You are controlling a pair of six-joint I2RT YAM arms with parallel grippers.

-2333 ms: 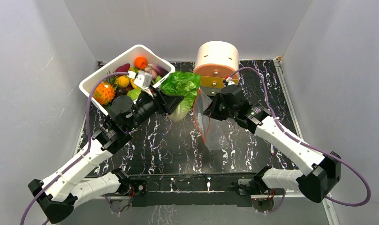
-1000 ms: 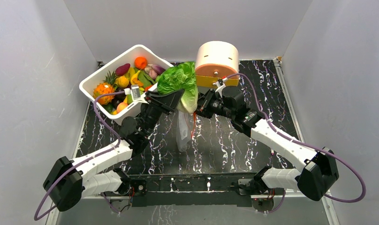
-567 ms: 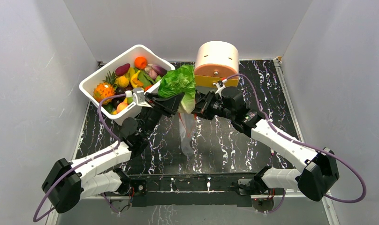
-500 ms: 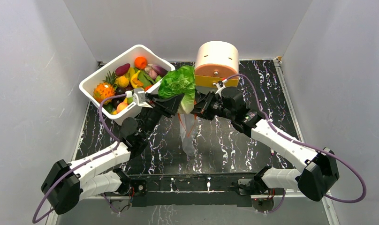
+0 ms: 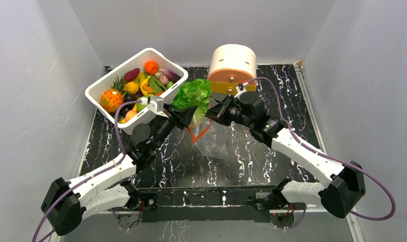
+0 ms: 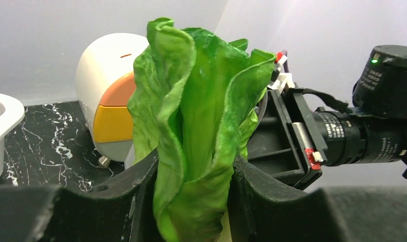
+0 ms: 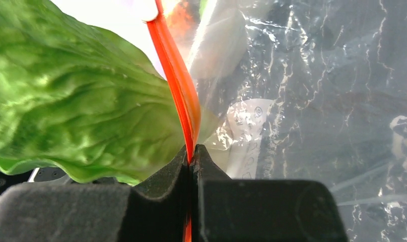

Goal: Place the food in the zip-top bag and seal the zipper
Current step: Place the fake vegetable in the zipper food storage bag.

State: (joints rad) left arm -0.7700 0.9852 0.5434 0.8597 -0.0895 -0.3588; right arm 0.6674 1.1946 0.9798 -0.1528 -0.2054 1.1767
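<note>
My left gripper [image 5: 187,114] is shut on the green-and-white lettuce [image 5: 193,95], also large in the left wrist view [image 6: 196,131], held above the table mid-back. My right gripper [image 5: 211,113] is shut on the orange-red zipper [image 7: 177,85] of the clear zip-top bag [image 5: 211,142], which hangs below with its mouth [image 5: 199,132] open toward the lettuce. In the right wrist view the lettuce [image 7: 65,101] lies against the zipper, and the bag's white label [image 7: 244,126] shows. More food [image 5: 141,85] fills the white tub.
The white tub [image 5: 103,86] stands at the back left. The round cream-and-orange drawer box [image 5: 232,64] stands at the back centre, just behind both grippers. Grey walls close in on three sides.
The left gripper lowered the lettuce a little beside the tub. The right gripper swung the bag left, and the bag now spreads wider with its mouth open.
</note>
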